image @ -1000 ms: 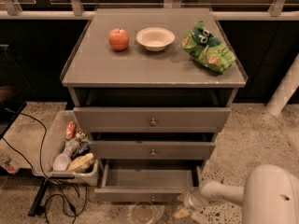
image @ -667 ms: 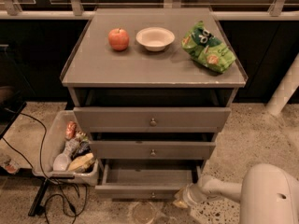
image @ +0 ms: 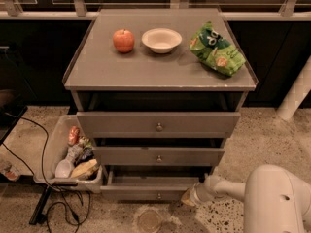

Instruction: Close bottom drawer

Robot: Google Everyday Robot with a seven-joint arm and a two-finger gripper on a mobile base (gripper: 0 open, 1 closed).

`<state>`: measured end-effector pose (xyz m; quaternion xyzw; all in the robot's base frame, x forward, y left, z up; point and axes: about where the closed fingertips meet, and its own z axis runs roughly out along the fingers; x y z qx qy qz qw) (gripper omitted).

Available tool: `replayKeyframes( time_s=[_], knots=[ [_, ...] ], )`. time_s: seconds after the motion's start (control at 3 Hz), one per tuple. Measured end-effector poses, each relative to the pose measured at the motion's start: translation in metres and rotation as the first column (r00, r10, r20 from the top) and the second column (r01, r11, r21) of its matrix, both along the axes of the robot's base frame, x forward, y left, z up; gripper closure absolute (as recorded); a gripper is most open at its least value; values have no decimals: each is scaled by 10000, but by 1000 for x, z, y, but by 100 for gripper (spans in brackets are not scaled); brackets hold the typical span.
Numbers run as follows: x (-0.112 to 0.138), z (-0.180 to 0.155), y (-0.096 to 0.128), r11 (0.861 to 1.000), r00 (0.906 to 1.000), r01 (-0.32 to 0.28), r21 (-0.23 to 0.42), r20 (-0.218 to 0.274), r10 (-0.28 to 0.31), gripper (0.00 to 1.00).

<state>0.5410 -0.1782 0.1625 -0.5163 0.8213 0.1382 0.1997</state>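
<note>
Pincer (image: 190, 197) low by bottom drawer (image: 146, 193), R front corner; contact can't be told. Drawer inside mostly hidden under middle drawer (image: 158, 155). Robot arm (image: 277, 198) cut off btm-R.

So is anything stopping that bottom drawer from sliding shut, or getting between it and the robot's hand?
Nothing visible does. The hand sits by the right front corner of the bottom drawer, and the part of the drawer's inside that shows looks bare, so its path back in seems free.

Bottom drawer (image: 141, 191) partly open. End effector (image: 189, 197) low, at drawer front's right end. Apple (image: 124, 40), bowl (image: 162, 40), bag (image: 216, 49) on tabletop (image: 146, 71).
</note>
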Motion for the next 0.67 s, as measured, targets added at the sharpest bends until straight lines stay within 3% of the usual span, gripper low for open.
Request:
replayKeyframes(
  time_s=[0.67],
  knots=[
    [0, 0, 0, 10000, 10000, -1, 0, -1, 1, 59]
  ],
)
